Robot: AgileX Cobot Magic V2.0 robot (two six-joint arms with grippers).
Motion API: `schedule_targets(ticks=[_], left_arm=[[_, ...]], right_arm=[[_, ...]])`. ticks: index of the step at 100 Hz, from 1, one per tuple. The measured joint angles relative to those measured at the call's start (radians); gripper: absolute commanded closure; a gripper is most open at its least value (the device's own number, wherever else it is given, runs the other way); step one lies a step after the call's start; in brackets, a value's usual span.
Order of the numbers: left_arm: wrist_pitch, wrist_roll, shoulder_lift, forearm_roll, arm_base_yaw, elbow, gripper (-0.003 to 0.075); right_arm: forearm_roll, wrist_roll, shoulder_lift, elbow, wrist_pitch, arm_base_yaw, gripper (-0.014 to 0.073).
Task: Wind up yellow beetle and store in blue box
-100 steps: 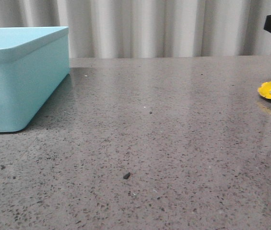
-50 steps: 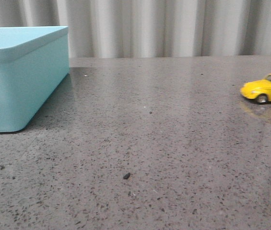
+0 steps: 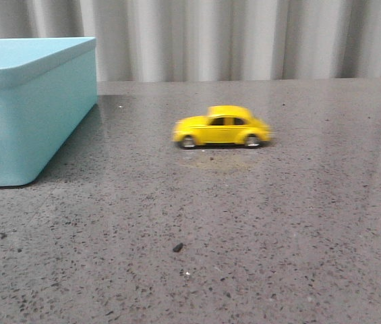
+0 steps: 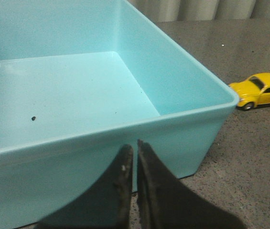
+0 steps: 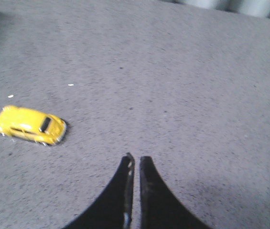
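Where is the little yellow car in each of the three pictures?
Front view: the yellow beetle sits mid-table, right of the blue box.
Left wrist view: at the right edge, just past the box's corner.
Right wrist view: at the left, on bare table.
Shared landmark: the grey speckled table.

Yellow beetle (image 3: 222, 127) leftward, seemingly mid-table now.
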Motion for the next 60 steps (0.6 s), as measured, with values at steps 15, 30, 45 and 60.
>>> schedule_targets(ticks=[15,30,45,60], left_arm=[[0.000,0.000,0.000,-0.002,0.000,0.000,0.0741],[0.050,0.000,0.000,-0.002,0.000,-0.033,0.0741],[0.113,0.018,0.023,-0.002,0.000,-0.119,0.0740],[0.203,0.142,0.100,0.002,0.000,-0.259,0.0703]], right_arm=[[0.000,-0.022,-0.103,0.072,-0.029,0.053,0.0635],[0.000,-0.084,-0.188,0.113,-0.034,0.079,0.0635],[0.000,-0.129,-0.255,0.132,-0.058,0.093,0.0635],[0.000,-0.143,-0.286,0.134,-0.063,0.093,0.0635]])
